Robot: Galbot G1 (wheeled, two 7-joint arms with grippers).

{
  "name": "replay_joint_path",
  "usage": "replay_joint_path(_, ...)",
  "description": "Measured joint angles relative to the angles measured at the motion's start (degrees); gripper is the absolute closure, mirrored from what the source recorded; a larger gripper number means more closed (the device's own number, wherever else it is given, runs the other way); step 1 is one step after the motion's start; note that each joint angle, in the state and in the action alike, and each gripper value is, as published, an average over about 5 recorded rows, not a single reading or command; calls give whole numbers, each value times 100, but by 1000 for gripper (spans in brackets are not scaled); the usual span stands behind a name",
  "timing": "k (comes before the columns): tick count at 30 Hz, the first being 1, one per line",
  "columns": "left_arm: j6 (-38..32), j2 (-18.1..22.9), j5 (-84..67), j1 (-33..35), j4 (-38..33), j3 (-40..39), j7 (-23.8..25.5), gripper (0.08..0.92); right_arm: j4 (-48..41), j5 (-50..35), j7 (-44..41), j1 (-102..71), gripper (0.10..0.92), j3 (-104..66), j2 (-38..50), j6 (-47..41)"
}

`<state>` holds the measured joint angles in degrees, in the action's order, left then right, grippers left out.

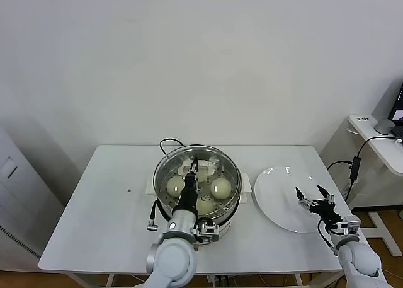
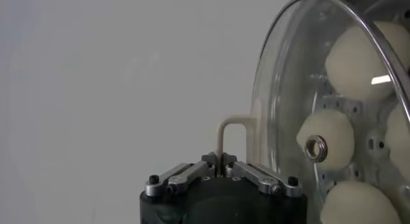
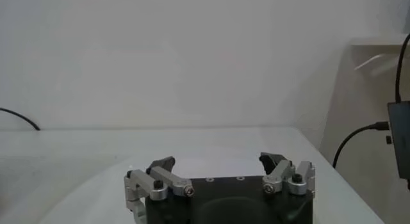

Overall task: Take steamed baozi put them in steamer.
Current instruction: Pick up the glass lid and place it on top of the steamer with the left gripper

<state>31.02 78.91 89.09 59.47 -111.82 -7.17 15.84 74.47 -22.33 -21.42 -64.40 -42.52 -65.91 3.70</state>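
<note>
Head view: high, facing forward and down over the whole surface (image 1: 113, 193). Left wrist view: close behind its gripper (image 2: 222, 160), beside the glass lid (image 2: 282, 104). Right wrist view: low, level across the surface, also in the head view.

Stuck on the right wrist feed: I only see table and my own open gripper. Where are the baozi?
Observer: In the steamer. Four baozi show through the glass lid, which sits on the pot.
Operator: Left arm?
Observer: The left gripper is shut on the lid's white handle, over the middle of the pot.
Operator: What's under my gripper?
Observer: The right gripper, open, hangs over the right part of the white plate. No bun is on the plate.
</note>
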Motion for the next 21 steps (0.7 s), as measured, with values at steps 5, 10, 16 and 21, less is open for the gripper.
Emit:
replay_joint_path(5,-5,33,11,1,68,-36,-11,895,-5,8,-3,3,203,2,-5,-2)
replay_joint_path(10,-19,46,7,3,133,-47,-37,895,-14,9,-8,3,203,2,-5,-2)
replay_joint_path(16,-28,86,-6,2,220,-59,-72,895,-24,11,-15,4,203,2,-5,-3)
replay_joint_path(21,-25,117,-22,-24,301,-62,-105,895,-27,12,-29,-1,203,-3,-4,-3)
